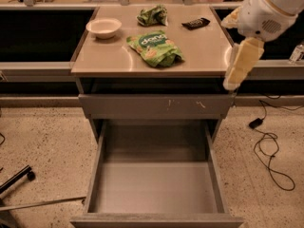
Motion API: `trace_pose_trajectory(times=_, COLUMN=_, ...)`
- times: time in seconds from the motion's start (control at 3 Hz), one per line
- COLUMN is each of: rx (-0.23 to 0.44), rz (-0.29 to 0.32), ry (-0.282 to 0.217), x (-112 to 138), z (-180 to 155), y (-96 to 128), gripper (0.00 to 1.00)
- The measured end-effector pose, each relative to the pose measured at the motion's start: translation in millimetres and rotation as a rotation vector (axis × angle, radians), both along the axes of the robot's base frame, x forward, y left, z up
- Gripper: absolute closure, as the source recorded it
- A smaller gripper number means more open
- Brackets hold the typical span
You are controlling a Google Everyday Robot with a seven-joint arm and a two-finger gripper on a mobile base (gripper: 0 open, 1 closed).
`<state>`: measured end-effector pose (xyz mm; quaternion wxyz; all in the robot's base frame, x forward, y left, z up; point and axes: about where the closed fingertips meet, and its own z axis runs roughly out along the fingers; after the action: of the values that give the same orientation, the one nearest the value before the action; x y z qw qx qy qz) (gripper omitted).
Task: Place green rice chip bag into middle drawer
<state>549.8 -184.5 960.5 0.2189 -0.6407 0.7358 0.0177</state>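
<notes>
One chip bag [155, 48], fingers [241, 63] apart, rightward

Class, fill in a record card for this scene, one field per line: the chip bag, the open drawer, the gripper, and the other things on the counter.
chip bag: lying on the counter, near its middle, nothing touching it
drawer: pulled open below the counter, floor bare
gripper: at the counter's right front corner, pointing down, apart from the chip bag
bowl: white, back left of counter
balled bag: green, back centre
wrapper: black, back right
task status: chip bag not yet in drawer
</notes>
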Motion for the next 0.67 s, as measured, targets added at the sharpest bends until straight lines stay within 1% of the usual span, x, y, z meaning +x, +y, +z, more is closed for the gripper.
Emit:
trace_pose_trajectory(times=0.33, rx=0.048, rz=0.051, ry=0.006, x=74, z=-21, y=26, gripper=0.0)
trace_pose_trajectory(times=0.67, rx=0.072, rz=0.051, ry=-0.073, x=138, z=-25, y=41, gripper=0.0)
